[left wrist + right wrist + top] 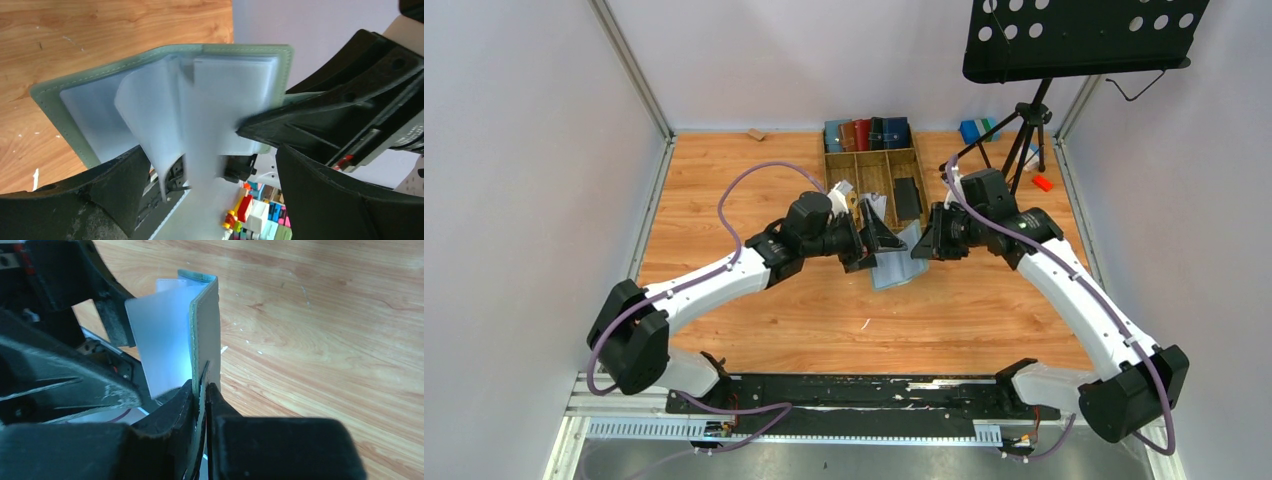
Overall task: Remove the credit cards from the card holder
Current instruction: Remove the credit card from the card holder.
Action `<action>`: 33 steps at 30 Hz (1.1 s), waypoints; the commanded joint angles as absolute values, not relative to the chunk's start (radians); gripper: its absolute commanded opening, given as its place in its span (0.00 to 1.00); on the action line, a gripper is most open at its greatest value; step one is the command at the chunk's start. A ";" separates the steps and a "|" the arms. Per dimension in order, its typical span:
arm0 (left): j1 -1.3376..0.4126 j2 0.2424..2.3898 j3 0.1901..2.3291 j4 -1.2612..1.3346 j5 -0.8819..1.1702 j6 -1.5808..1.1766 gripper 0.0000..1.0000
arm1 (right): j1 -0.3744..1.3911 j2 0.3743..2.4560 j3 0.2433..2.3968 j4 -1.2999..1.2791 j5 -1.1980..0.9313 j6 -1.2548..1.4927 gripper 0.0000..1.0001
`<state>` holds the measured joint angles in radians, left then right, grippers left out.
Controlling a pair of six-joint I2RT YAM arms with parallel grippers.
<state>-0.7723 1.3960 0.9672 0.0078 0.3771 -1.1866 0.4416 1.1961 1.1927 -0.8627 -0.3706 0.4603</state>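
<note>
Bright even light, faint shadows. Wrist views soft up close; card holder [240,49] pockets blurred, glowing.

Wooden desk [724,200] with clutter along its far edge

A compartmented wooden tray [871,153] sits at the back, with a row of blue, brown, red and black wallets [868,133] standing just behind it. To the right, a black perforated music stand [1079,35] rises on a tripod [1027,135], with blue and green blocks [977,130] and a small orange piece [1042,182] near its feet. A small tan block [755,134] lies left of the tray.

No readable text, labels or numbers anywhere
</note>
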 commanded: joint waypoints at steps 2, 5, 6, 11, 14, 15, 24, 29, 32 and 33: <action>-0.787 1.403 1.010 0.038 0.377 -1.156 0.99 | 0.457 1.249 1.238 -0.947 -0.190 0.455 0.00; -0.796 1.413 1.088 -0.187 0.299 -1.059 0.95 | 0.456 1.281 1.213 -0.950 -0.174 0.468 0.00; -0.797 1.421 1.109 -0.289 0.268 -1.035 0.93 | 0.453 1.283 1.192 -0.927 -0.198 0.473 0.00; -0.798 1.432 1.073 -0.318 0.267 -1.032 0.91 | 0.402 1.291 1.089 -0.788 -0.432 0.491 0.00; -0.799 1.406 0.991 -0.242 0.285 -1.067 0.93 | 0.368 1.281 1.067 -0.736 -0.525 0.508 0.00; -0.796 1.389 0.965 -0.214 0.281 -1.082 0.93 | 0.359 1.273 1.065 -0.722 -0.538 0.515 0.00; -0.717 1.096 0.614 0.223 0.232 -1.323 1.00 | 0.238 1.193 0.941 -0.379 -0.901 0.784 0.00; -0.709 1.089 0.576 0.324 0.273 -1.353 1.00 | 0.238 1.172 0.922 -0.305 -0.941 0.836 0.00; -0.709 1.124 0.576 0.391 0.309 -1.371 1.00 | 0.238 1.167 0.907 -0.245 -0.985 0.887 0.00; -0.709 1.137 0.575 0.416 0.319 -1.381 1.00 | 0.237 1.164 0.903 -0.228 -0.996 0.901 0.00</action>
<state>-0.7078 1.1042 0.5739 0.2390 0.2726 -1.3289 0.2371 1.1992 0.9127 -0.3874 -0.8879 0.8013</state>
